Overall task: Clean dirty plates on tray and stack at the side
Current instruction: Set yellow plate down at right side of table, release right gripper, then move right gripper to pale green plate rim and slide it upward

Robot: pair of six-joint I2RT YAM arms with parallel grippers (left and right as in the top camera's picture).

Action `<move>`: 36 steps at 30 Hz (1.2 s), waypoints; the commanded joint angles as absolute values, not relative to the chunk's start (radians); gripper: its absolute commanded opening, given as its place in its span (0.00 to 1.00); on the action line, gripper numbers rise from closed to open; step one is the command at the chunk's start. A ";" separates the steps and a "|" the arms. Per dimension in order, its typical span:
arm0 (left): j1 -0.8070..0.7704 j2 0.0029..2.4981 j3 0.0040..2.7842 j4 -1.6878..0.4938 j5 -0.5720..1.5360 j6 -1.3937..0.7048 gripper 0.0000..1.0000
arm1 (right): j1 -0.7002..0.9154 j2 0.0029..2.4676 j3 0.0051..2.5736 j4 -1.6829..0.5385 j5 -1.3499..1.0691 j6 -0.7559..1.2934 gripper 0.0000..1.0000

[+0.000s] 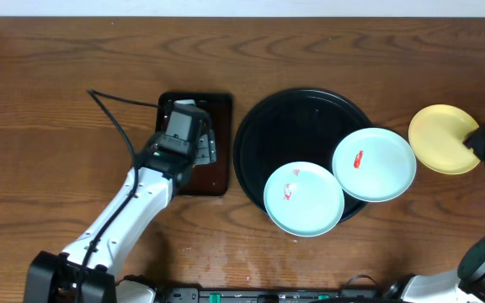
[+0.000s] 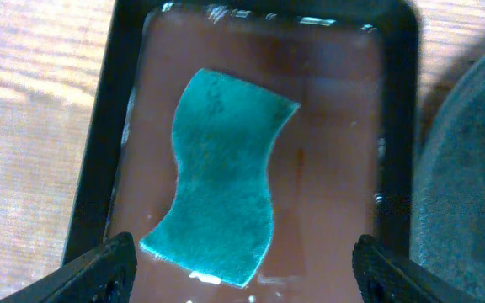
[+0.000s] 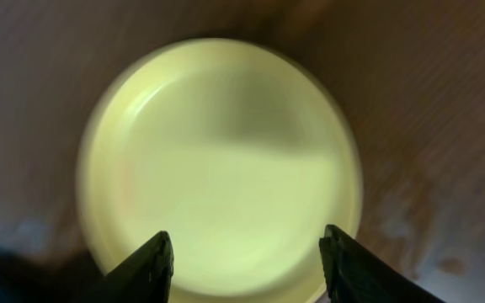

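Observation:
The round black tray [image 1: 293, 126] holds two pale blue plates, one at the front [image 1: 304, 199] and one at the right [image 1: 374, 164], each with a red smear and each overhanging the rim. The pale yellow plate [image 1: 440, 139] lies on the table to the right of the tray. In the right wrist view it [image 3: 221, 151] looks free of smears. My right gripper [image 1: 481, 140] [image 3: 247, 257] is open, above the yellow plate's right edge. My left gripper [image 1: 188, 114] [image 2: 242, 269] is open above a teal sponge [image 2: 221, 172].
The sponge lies in a wet, dark brown rectangular tray [image 1: 219, 177] [image 2: 327, 126] just left of the black tray, whose edge also shows in the left wrist view [image 2: 470, 168]. A black cable [image 1: 112, 118] loops from my left arm to its gripper, above the wooden table [image 1: 49, 101].

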State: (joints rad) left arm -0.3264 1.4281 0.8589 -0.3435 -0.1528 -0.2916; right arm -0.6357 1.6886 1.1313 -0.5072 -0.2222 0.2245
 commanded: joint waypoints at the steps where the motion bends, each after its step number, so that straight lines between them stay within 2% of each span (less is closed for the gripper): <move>1: -0.264 1.431 0.897 -0.375 -0.034 -0.327 0.82 | -0.577 1.686 1.262 -0.638 -0.349 0.222 0.54; 6: -0.168 1.431 0.960 -0.458 0.122 -0.346 0.78 | -0.445 1.686 1.367 -0.871 -0.349 0.182 0.55; 11: -0.125 1.431 0.975 -0.490 0.132 -0.346 0.78 | -0.265 1.686 1.370 -1.034 -0.349 0.142 0.63; 14: -0.126 1.431 0.975 -0.490 0.132 -0.346 0.79 | -0.167 1.686 1.367 -1.114 -0.349 0.137 0.63; 17: -0.126 1.431 0.975 -0.490 0.132 -0.346 0.79 | -0.071 1.686 1.360 -1.174 -0.348 0.137 0.58; 20: -0.126 1.431 0.974 -0.490 0.131 -0.346 0.79 | 0.024 1.686 1.341 -1.208 -0.349 0.137 0.58; 21: -0.126 1.431 0.974 -0.490 0.131 -0.346 0.79 | 0.053 1.686 1.332 -1.207 -0.349 0.137 0.64; 22: -0.126 1.431 0.974 -0.490 0.131 -0.346 0.79 | 0.084 1.686 1.325 -1.207 -0.348 0.137 0.84; 23: -0.126 1.431 0.973 -0.490 0.131 -0.346 0.79 | 0.107 1.686 1.319 -1.203 -0.347 0.136 0.99; 29: -0.126 1.431 0.971 -0.490 0.131 -0.346 0.79 | 0.218 1.686 1.304 -1.198 -0.349 0.142 0.99; 30: -0.126 1.431 0.971 -0.491 0.131 -0.346 0.79 | 0.231 1.686 1.304 -1.203 -0.348 0.143 0.81; 33: -0.126 1.431 0.971 -0.497 0.131 -0.346 0.79 | 0.265 1.686 1.299 -1.221 -0.326 0.194 0.42; 36: -0.126 1.431 0.970 -0.505 0.131 -0.346 0.79 | 0.294 1.686 1.279 -1.221 -0.259 0.280 0.21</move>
